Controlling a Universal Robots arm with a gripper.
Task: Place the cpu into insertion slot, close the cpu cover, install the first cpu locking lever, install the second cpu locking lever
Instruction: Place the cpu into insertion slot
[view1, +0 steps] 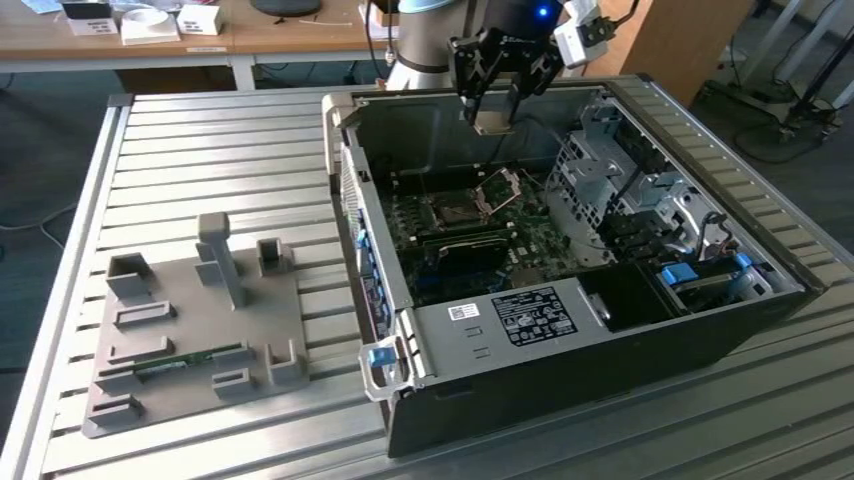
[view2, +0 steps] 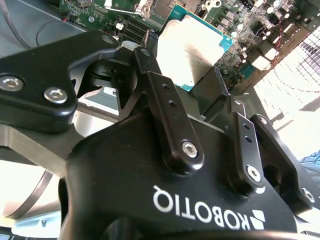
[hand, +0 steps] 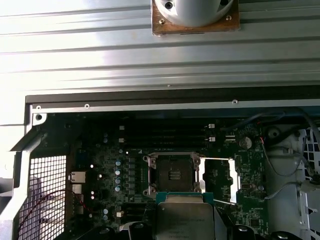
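end effector pinches the cpu above the open computer case

black end effector (view2: 180, 62) fills the foreground in the second wrist view. its two fingers (view2: 167, 107) are pressed in on opposite edges of the cpu (view2: 195, 47), and the chip's silvery-grey top faces the camera. a teal-green border shows along the chip's sides. behind it lies the green motherboard (view2: 250, 35), out of contact with the chip.

in the exterior view the arm hangs over the far side of the computer case (view1: 601, 370), which lies on its side on the slatted metal bench (view1: 200, 150) with its open side up. the chip is held in the air, well above the board, and is not yet seated.

in the first wrist view the insertion slot (hand: 173, 175) sits uncovered, a dark square with a silvery rim and a small grid of parts at its middle. the cpu's near edge overlaps the slot's rim in that picture. the cpu cover (hand: 233, 175) is swung open just beside the slot, and green board shows through its square window. in the exterior view the cover stands tilted up on the side of the slot toward the exterior view's right. long black memory slots (hand: 165, 136) run beside the socket. a grey fixture tray (view1: 200, 310) rests on the bench at the exterior view's left, well apart from the case.
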